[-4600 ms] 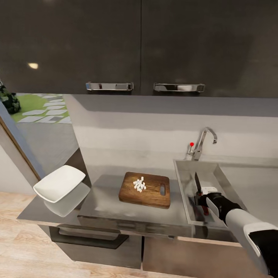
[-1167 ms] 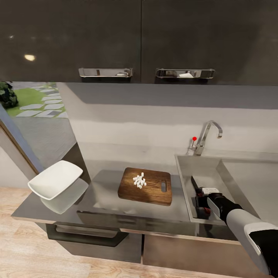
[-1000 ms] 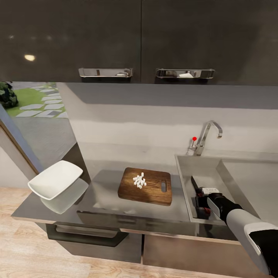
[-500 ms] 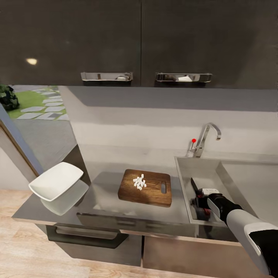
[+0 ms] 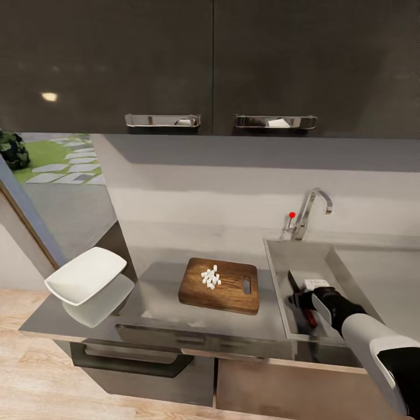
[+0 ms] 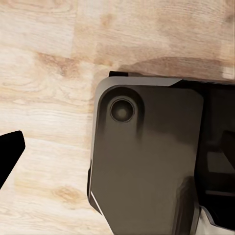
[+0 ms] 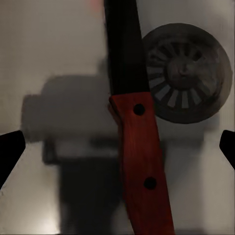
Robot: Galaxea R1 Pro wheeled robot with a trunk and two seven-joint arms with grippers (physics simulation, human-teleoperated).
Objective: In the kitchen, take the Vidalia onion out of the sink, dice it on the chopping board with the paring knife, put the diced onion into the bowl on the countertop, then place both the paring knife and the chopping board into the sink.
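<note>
In the head view, the chopping board [image 5: 220,286] lies flat on the countertop [image 5: 157,303] near the middle of the picture, its slot-shaped handle hole toward 3 o'clock, and a small heap of white diced onion [image 5: 210,277] sits on it a little toward 9 o'clock of the board's centre. The bowl [image 5: 86,275] stands well apart from the board at about 9 o'clock, at the counter's far end, with nothing seen in it. At 3 o'clock of the board is the sink [image 5: 279,274], with its faucet [image 5: 307,213] and red knob behind the basin at 12 o'clock. The paring knife [image 5: 298,294] lies on the basin floor, blade pointing toward 12 o'clock, and the right gripper [image 5: 303,303] hangs just over its handle end. In the left wrist view, one dark fingertip of the left gripper [image 6: 10,154] shows at the frame's edge over the light wood floor [image 6: 44,68] and a dark robot panel [image 6: 147,161]; whether that gripper is spread or closed cannot be told. In the right wrist view, the knife lies free on the steel, its red handle just beside the round drain [image 7: 188,73], the right gripper's two fingertips [image 7: 10,149] set wide on either side, released and touching nothing.
</note>
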